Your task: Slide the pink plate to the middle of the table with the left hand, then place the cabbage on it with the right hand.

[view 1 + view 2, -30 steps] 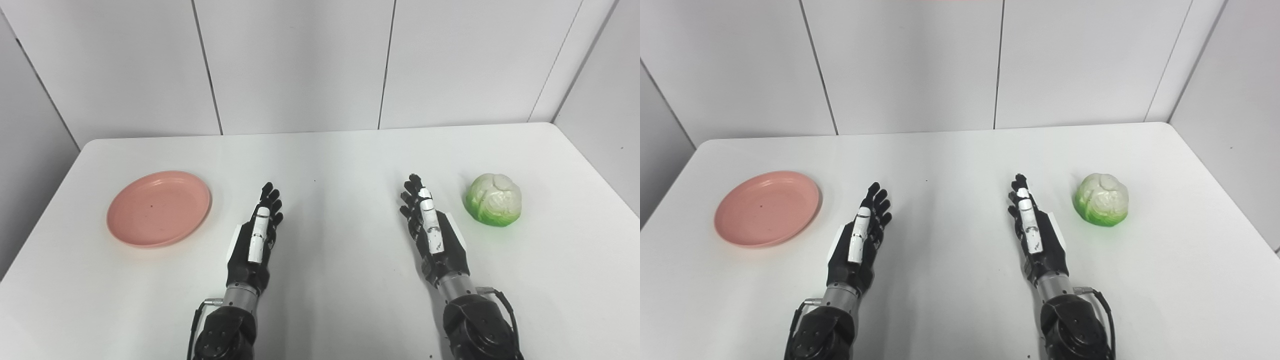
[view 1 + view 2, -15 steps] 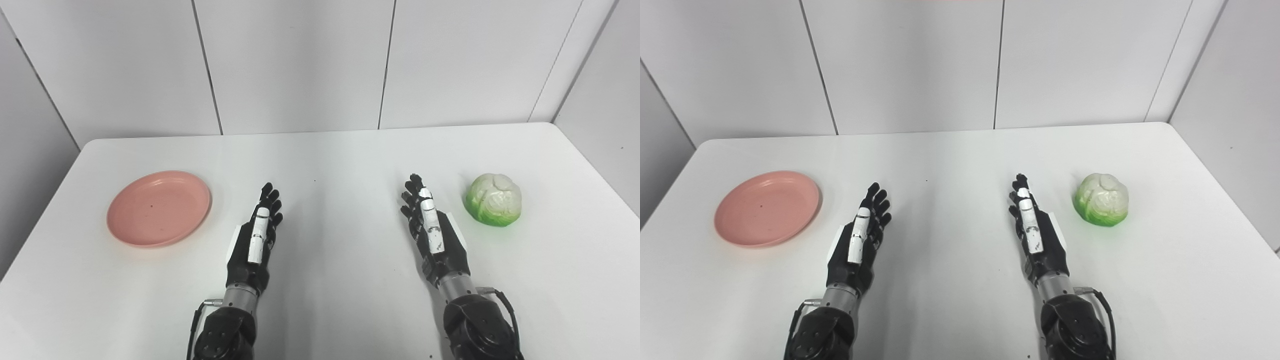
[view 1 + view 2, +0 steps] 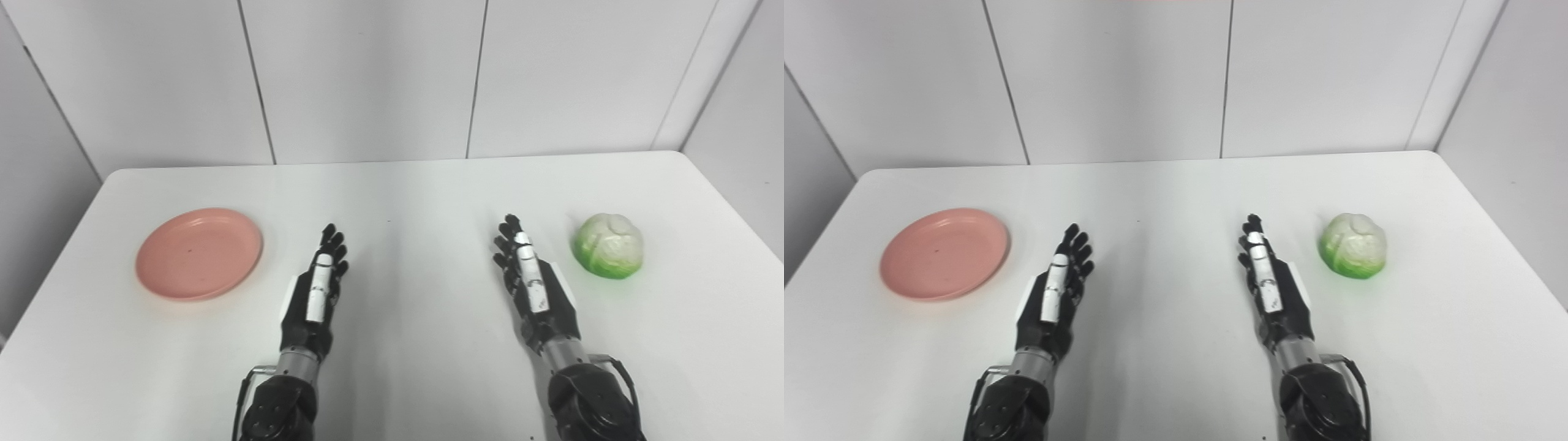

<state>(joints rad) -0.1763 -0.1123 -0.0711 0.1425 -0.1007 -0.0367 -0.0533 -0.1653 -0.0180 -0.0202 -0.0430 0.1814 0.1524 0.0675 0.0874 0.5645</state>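
Note:
The pink plate (image 3: 199,253) lies empty on the left side of the white table (image 3: 392,184). The green and white cabbage (image 3: 610,253) sits on the right side. My left hand (image 3: 315,288) rests open above the table, fingers straight and pointing away, a little to the right of the plate and apart from it. My right hand (image 3: 531,285) is open too, fingers straight, just left of the cabbage and not touching it. Both hands hold nothing.
White wall panels stand behind the table's far edge (image 3: 392,162). A grey wall closes in on the left and on the right. The table's left edge runs close to the plate.
The whole picture has shifted slightly to the right, so the camera has moved. The hands, plate and cabbage have kept their places.

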